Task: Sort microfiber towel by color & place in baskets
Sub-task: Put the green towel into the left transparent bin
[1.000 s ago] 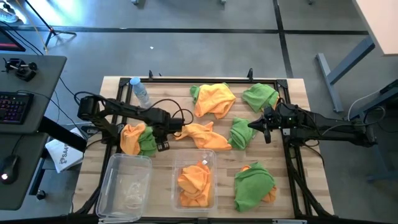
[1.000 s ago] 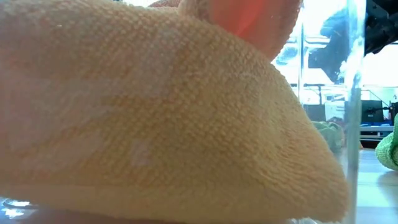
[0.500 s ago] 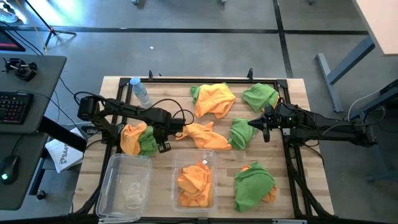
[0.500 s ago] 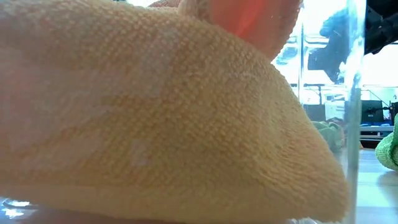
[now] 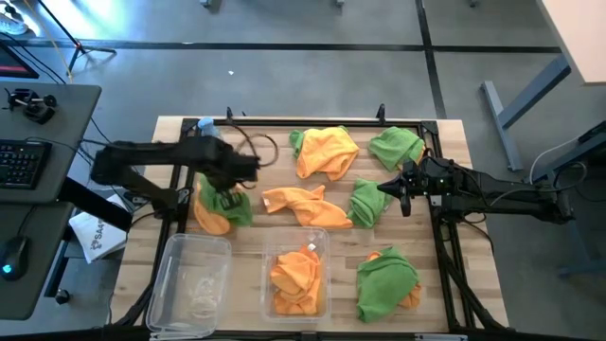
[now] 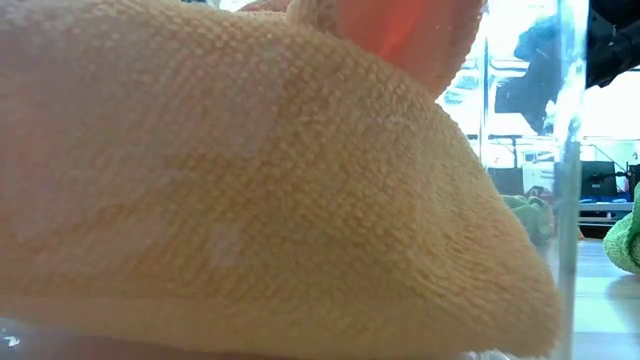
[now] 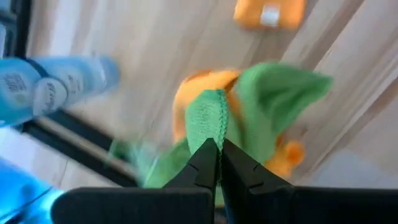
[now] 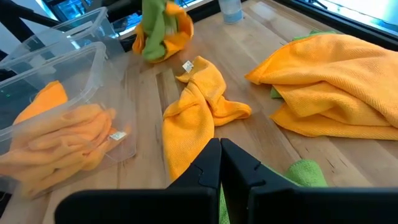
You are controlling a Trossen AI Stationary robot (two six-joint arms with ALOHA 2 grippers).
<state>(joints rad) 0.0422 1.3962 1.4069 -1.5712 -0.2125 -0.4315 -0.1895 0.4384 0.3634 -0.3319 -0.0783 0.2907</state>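
My left gripper (image 5: pixel 223 186) hangs raised over the table's left side, shut on a green microfiber towel (image 5: pixel 233 205) that droops beside an orange one (image 5: pixel 209 218). My right gripper (image 5: pixel 386 190) waits shut at the right, just above another green towel (image 5: pixel 365 203). More towels lie loose on the wood: orange (image 5: pixel 327 152), orange (image 5: pixel 308 206), green (image 5: pixel 396 147), and green over orange (image 5: pixel 386 282). Near the front edge stand two clear baskets, the left one (image 5: pixel 169 284) without towels and the middle one (image 5: pixel 272 258) holding orange towels (image 6: pixel 250 180). My left gripper pinches a stitched edge of the green towel (image 7: pixel 214 118) between its two fingertips, coming from above and pointing down. The towel hangs slack below the fingers. Its lower part lies against the orange towel (image 7: pixel 193 96) on the table.
A water bottle (image 5: pixel 214 140) lies at the far left corner, close to my left arm. A white paper packet (image 5: pixel 99 237) sits off the table's left edge. Bare wood shows between the baskets and the loose towels.
My left gripper has risen and drawn back toward the table's left edge. The green towel's top has gone up with it and now hangs, while the orange towel beneath has stayed low, shifted a little toward the near edge.
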